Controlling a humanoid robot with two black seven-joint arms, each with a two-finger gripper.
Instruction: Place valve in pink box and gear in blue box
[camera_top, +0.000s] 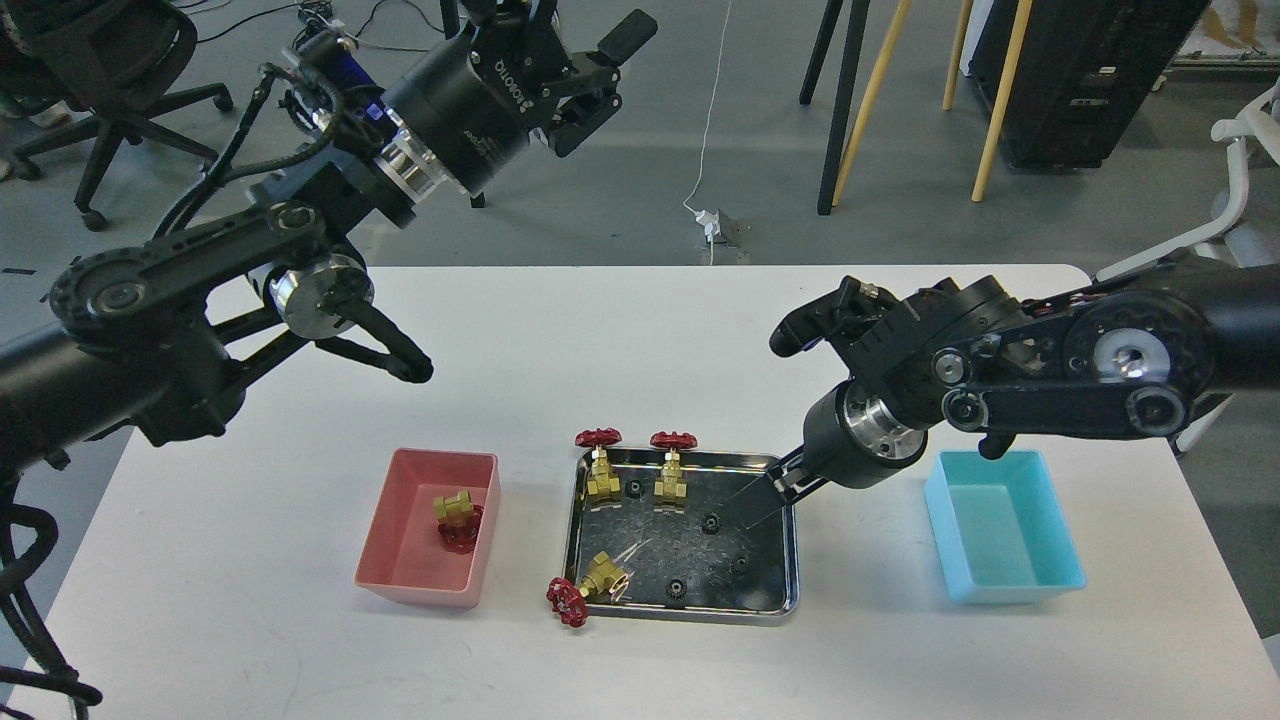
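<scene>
One valve (458, 520) lies in the pink box (420, 592). Two valves (600, 466) (672, 466) lie at the back of the steel tray (690, 612). A third valve (588, 585) lies at its front left, with the red wheel over the rim. Several black gears lie in the tray, among them one gear (710, 521) in the middle. The blue box (1010, 592) is empty. My right gripper (775, 492) points down-left over the tray's back right corner; its fingers are dark and blurred. My left gripper (598, 80) is open, high behind the table.
The tray stands between the two boxes near the table's front. My left forearm (200, 300) hangs over the table's back left. My right forearm (1050, 380) spans the table just behind the blue box. Chair and stand legs are on the floor beyond.
</scene>
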